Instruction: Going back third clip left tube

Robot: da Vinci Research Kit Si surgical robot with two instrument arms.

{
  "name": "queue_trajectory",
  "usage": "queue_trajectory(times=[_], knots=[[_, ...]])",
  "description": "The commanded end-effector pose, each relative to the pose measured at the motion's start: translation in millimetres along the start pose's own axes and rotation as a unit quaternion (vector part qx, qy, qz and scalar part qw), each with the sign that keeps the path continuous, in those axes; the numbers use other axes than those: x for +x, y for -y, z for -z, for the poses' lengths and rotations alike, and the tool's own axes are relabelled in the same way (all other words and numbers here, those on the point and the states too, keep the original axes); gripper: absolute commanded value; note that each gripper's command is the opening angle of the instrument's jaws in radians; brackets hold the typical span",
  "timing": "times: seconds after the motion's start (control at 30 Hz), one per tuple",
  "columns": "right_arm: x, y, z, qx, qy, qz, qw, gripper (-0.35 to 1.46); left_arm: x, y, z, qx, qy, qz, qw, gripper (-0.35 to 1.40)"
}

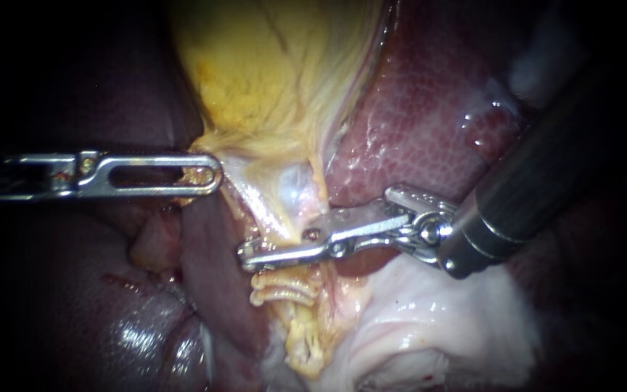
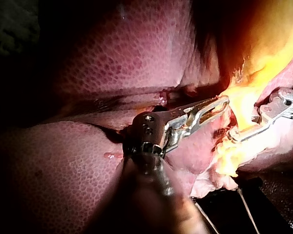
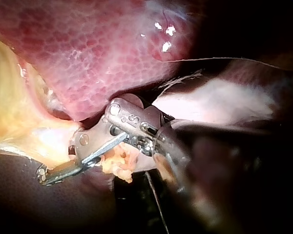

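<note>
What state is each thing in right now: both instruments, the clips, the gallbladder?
Left instrument, shut on the gallbladder.
Right instrument, tip lying across the tissue just above the clips.
Clips, closed, stacked one under another.
Gallbladder, gripped at its lower edge, stretched.

Scanning all 3 views now: no word, label, brand, number or sign can be read anywhere, the liver [image 1: 429, 123] included.
</note>
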Motion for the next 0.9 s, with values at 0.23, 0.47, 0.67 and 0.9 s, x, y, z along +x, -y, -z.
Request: queue_trajectory(times=[0.23, 0.47, 0.67, 0.9], knots=[[0.1, 0.0, -0.2, 0.001, 0.001, 0.0, 1.0, -0.22, 0.0, 0.0, 0.1, 0.0, 0.0, 0.0, 1.0, -0.35], [0.4, -0.4, -1.4, -0.041, -0.019, 0.013, 0.9989, 0.59, 0.0, 0.0, 0.1, 0.0, 0.0, 0.0, 1.0, -0.35], [0.6, -0.8, -1.2, -0.066, -0.029, 0.032, 0.9969, 0.6, 0.1, 0.1, 0.1, 0.0, 0.0, 0.0, 1.0, -0.35], [0.6, -1.3, -0.4, -0.067, -0.029, 0.037, 0.9966, 0.6, 0.1, 0.2, 0.1, 0.001, -0.001, 0.0, 1.0, -0.35]])
